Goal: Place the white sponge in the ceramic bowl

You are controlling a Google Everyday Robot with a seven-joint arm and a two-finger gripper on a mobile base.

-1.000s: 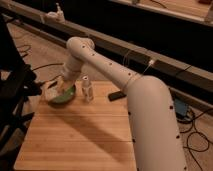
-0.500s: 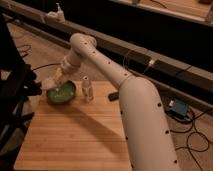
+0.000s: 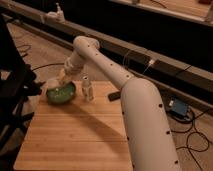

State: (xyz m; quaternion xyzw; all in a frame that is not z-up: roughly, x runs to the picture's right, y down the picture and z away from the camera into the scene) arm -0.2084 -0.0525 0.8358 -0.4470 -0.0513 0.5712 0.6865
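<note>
Camera view. The wooden bench (image 3: 80,135) ran from the near edge up toward the far edge. The ceramic bowl (image 3: 61,93), glossy green, sat at the far left corner of the bench. The arm (image 3: 125,95) reached from the near right side across to that corner. The gripper (image 3: 64,76) hung just above the bowl's far rim. Finger state: cannot tell. The white sponge could not be picked out; a few pale flecks showed inside the bowl, identity unclear. A small white bottle (image 3: 87,88) stood upright just right of the bowl, apart from it. A black block (image 3: 114,95) lay near the far edge, right of the bottle, partly behind the arm. No brand, label or writing could be read on any item.
</note>
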